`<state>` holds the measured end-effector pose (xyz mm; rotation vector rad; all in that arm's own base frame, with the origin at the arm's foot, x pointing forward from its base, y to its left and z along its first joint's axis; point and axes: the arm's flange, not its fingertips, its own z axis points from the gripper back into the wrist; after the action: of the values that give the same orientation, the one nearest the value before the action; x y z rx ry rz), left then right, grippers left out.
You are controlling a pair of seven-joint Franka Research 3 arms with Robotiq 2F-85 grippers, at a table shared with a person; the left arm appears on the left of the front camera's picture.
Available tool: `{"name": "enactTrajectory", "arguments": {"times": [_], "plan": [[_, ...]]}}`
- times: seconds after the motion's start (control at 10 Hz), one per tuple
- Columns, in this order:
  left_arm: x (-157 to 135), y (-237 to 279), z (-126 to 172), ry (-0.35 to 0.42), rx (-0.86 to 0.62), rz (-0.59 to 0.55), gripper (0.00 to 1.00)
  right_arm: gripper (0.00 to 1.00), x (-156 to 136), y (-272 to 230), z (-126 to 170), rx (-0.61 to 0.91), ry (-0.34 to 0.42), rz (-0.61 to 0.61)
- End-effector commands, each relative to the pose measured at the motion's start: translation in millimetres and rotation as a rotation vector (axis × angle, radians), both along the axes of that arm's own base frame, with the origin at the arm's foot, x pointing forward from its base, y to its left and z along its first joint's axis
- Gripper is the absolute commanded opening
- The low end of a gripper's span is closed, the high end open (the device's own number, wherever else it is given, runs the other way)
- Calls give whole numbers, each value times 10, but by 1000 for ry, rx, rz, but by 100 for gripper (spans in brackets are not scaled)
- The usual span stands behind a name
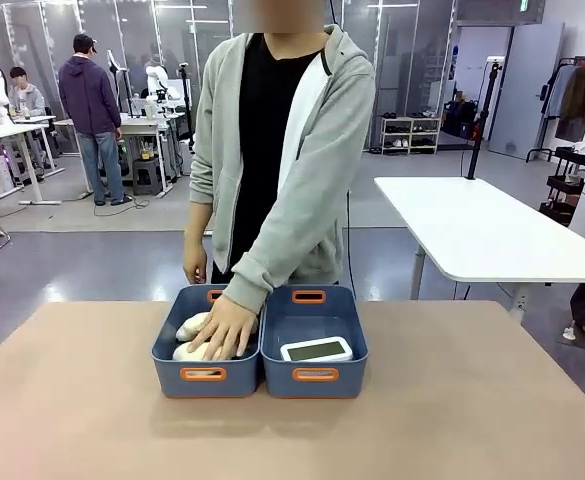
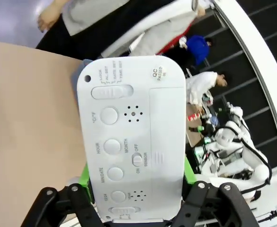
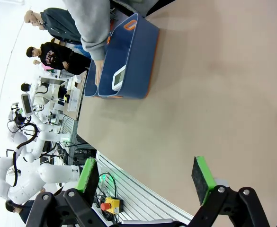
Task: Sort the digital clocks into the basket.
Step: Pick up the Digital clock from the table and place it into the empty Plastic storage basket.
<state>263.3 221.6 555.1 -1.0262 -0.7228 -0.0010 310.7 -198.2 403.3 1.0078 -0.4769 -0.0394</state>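
Note:
A white digital clock (image 2: 133, 137) fills the left wrist view, its back with buttons and switches toward the camera. My left gripper (image 2: 136, 189) is shut on its lower end, with green pads on both sides. A second digital clock (image 1: 316, 350) lies screen up in the right blue basket (image 1: 282, 380). The right wrist view shows that clock (image 3: 118, 77) and basket (image 3: 138, 61) from farther off, across the table. My right gripper (image 3: 145, 177) is open over the bare tabletop, with nothing between its fingers.
A person stands at the far side, one hand (image 1: 227, 328) pressing on cream plush toys (image 1: 190, 326) in the left blue bin (image 1: 167, 350). Both bins sit side by side at the far middle of the brown table (image 1: 452, 420).

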Motion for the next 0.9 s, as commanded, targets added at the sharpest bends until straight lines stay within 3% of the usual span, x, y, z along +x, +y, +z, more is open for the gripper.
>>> {"name": "enactTrajectory", "arguments": {"times": [0.0, 0.3, 0.4, 0.5, 0.7, 0.8], "plan": [[177, -175, -156, -25, 6, 20, 20, 100, 2, 15, 13, 0, 5, 3], [396, -444, 44, -35, 68, -34, 20, 100, 2, 15, 13, 0, 5, 3], [547, -743, 178, -40, 115, -84, 20, 100, 2, 15, 13, 0, 5, 3], [819, -1232, 202, -5, 269, -145, 20, 100, 2, 15, 13, 0, 5, 3], [1407, -2486, 227, 32, 422, -130, 20, 100, 2, 15, 13, 0, 5, 3], [1519, -3026, 208, 29, 474, -207, 20, 100, 2, 15, 13, 0, 5, 3]]}}
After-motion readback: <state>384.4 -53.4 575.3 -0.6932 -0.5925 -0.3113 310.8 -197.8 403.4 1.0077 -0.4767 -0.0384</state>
